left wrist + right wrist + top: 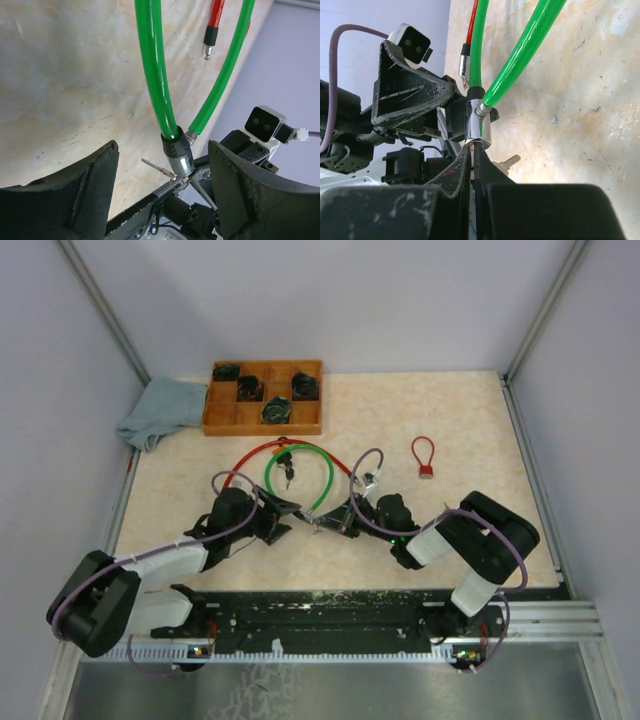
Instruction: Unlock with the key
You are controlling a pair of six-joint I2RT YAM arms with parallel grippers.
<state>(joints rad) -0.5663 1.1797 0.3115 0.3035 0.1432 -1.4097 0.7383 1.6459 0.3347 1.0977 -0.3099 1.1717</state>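
Pale lilac walls [350, 300] close in a beige, marbled table [450, 420], and the two arms reach in from the near edge to meet at its middle. The green cable lock [330, 478] is looped there, with its chrome barrel [182, 162] up off the table and pointing towards the arms. The left gripper [162, 147] stands wide apart, one dark finger on each side of the barrel and touching nothing. The right gripper [472, 147] is pressed tight together, its tips right against the barrel's lower end. I cannot tell whether anything is pinched between them. A small key [151, 164] sticks out sideways just beside that end. At the back sits one wooden tray [222, 425] with four dark things in its compartments, and one blue-grey cloth [160, 410] lies at its left. There are two long cables, the green one and a red cable [255, 450] arching behind it. One small red lock [427, 473] lies apart on the right.
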